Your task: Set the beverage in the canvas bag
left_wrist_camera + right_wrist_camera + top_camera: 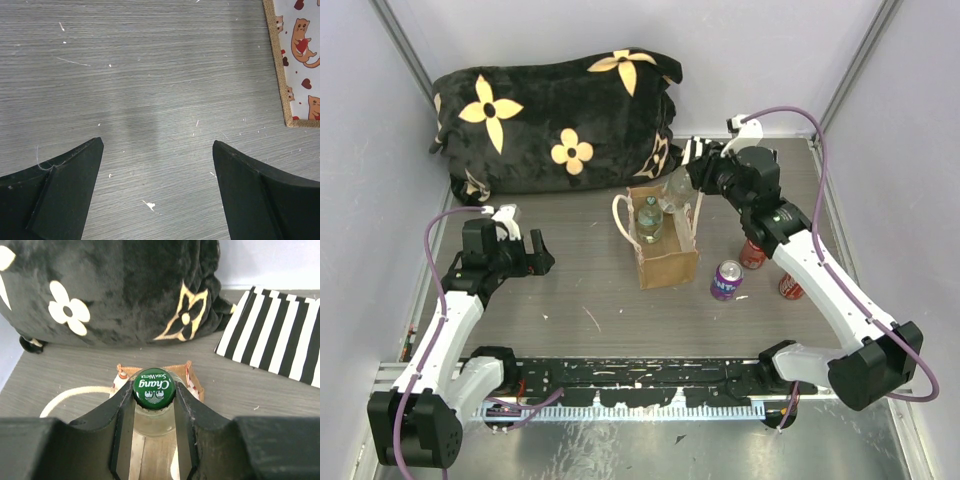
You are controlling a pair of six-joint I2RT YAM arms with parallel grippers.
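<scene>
Two fingers of your right gripper (154, 394) clamp the neck of the clear glass bottle with a green cap (154, 421), upright at the mouth of the tan burlap canvas bag (667, 264). Your left gripper (158, 144) hangs with jaws wide over the grey wood-grain table (150, 60).

Tan burlap tote (665, 262) on grey wood-grain table (570, 300), clear glass bottle (649, 220) inside, green-capped bottle (154, 388) at its mouth, black plush cushion (555, 120) behind, drink cans (726, 280) right.

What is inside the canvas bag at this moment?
One clear glass bottle stands inside the canvas bag. The right gripper holds a Chang soda water bottle at the bag's opening. The bag's bottom is visible through its open top.
</scene>
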